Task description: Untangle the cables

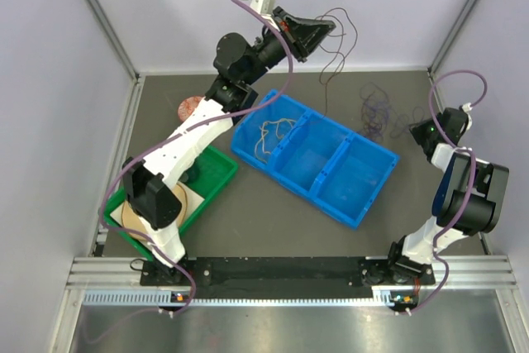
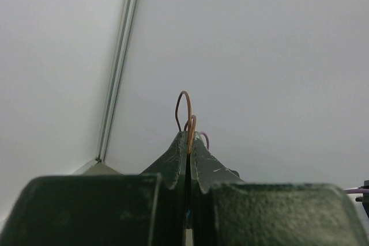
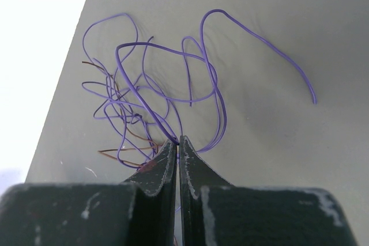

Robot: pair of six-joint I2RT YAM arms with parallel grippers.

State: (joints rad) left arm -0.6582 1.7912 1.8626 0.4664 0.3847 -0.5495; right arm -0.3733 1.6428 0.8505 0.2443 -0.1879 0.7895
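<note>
My left gripper [image 1: 327,31] is raised high toward the back wall and shut on a thin brown cable [image 1: 335,59] that hangs down from it. In the left wrist view the jaws [image 2: 189,137] are closed, with brown and orange loops [image 2: 184,110] and a bit of purple strand sticking out. My right gripper [image 1: 418,131] is low at the table's right and shut on a purple cable [image 3: 151,110] at its fingertips [image 3: 178,140]. The purple tangle [image 1: 376,109] lies on the table, with brown strands [image 3: 124,151] mixed in.
A blue three-compartment bin [image 1: 364,196] lies diagonally at the centre; its left compartment holds a tan cable [image 1: 273,132]. A green tray [image 1: 216,173] with a round wooden disc [image 1: 136,217] stands at the left. A reddish disc [image 1: 191,107] lies behind it.
</note>
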